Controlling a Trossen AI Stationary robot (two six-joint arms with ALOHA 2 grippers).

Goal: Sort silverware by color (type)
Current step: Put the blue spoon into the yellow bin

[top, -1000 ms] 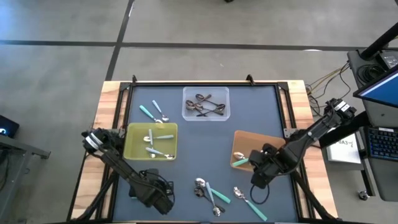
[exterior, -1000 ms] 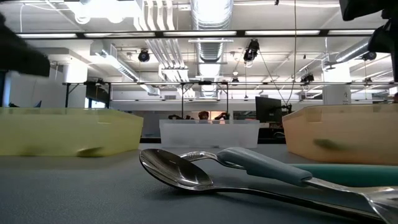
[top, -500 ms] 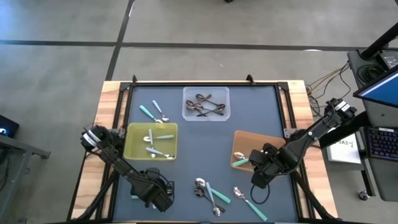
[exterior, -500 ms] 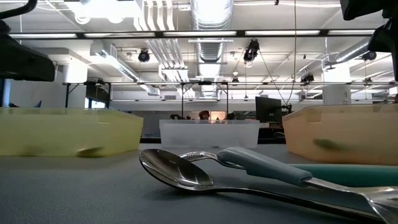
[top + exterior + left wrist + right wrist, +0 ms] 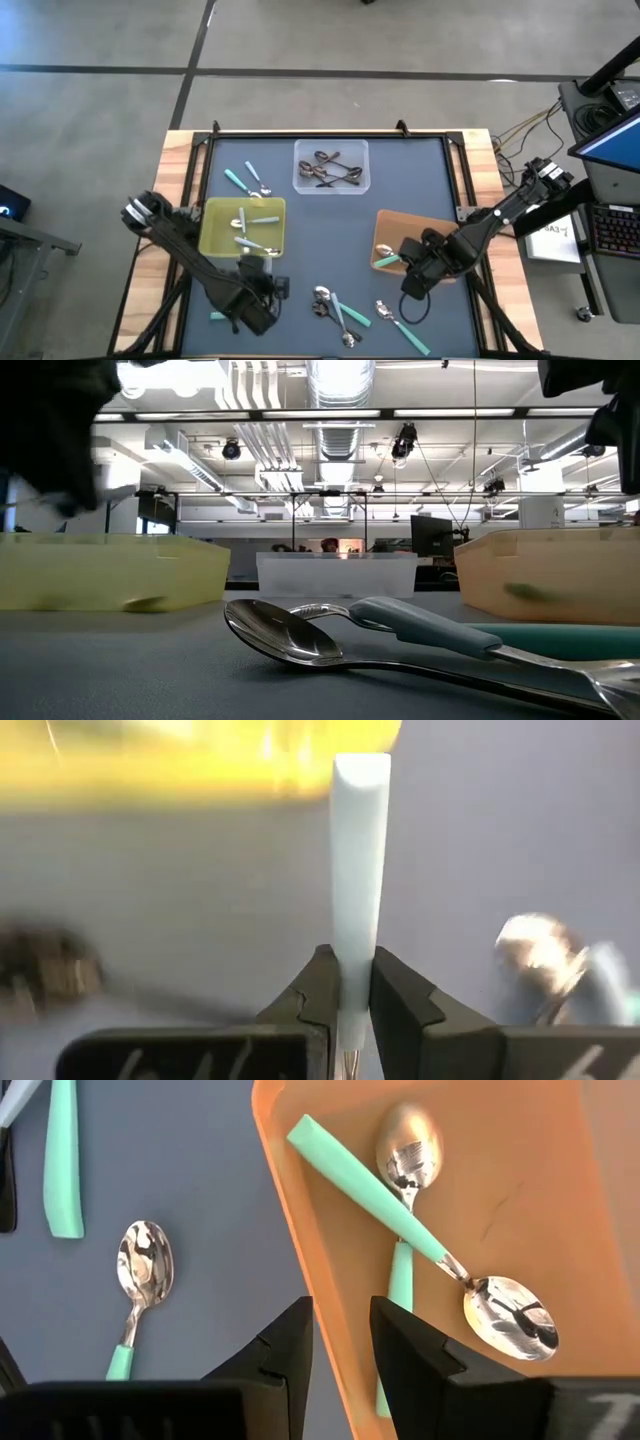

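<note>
My left gripper (image 5: 350, 982) is shut on a pale-blue-handled utensil (image 5: 358, 870). In the high view this gripper (image 5: 256, 280) hangs just off the near right corner of the yellow tray (image 5: 212, 245), which holds pale-blue-handled silverware. My right gripper (image 5: 342, 1342) stands open over the near left rim of the orange tray (image 5: 290, 1250), touching nothing. In that tray lie two teal-handled spoons (image 5: 385, 1205). The clear tray (image 5: 358, 185) at the far middle holds dark utensils. Loose silverware (image 5: 335, 308) lies near the front edge, and more silverware (image 5: 245, 180) lies at the far left. My left gripper pinches the utensil's pale-blue handle (image 5: 352, 1005) between its two fingers, toward the metal end. The handle runs along the fingers, and its free end (image 5: 360, 770) sticks out past the fingertips toward the yellow tray. The gripper slants down from the table's near side.
A teal-handled spoon (image 5: 140, 1290) and another teal handle (image 5: 62, 1170) lie on the mat beside the orange tray. A small teal piece (image 5: 216, 316) shows beside the left arm. In the low view a big spoon (image 5: 285, 632) lies in front of the three trays.
My left gripper has moved up and toward the table's far edge, closer to the yellow tray, and has turned at the wrist. In the low view its dark shape now fills more of the upper left.
</note>
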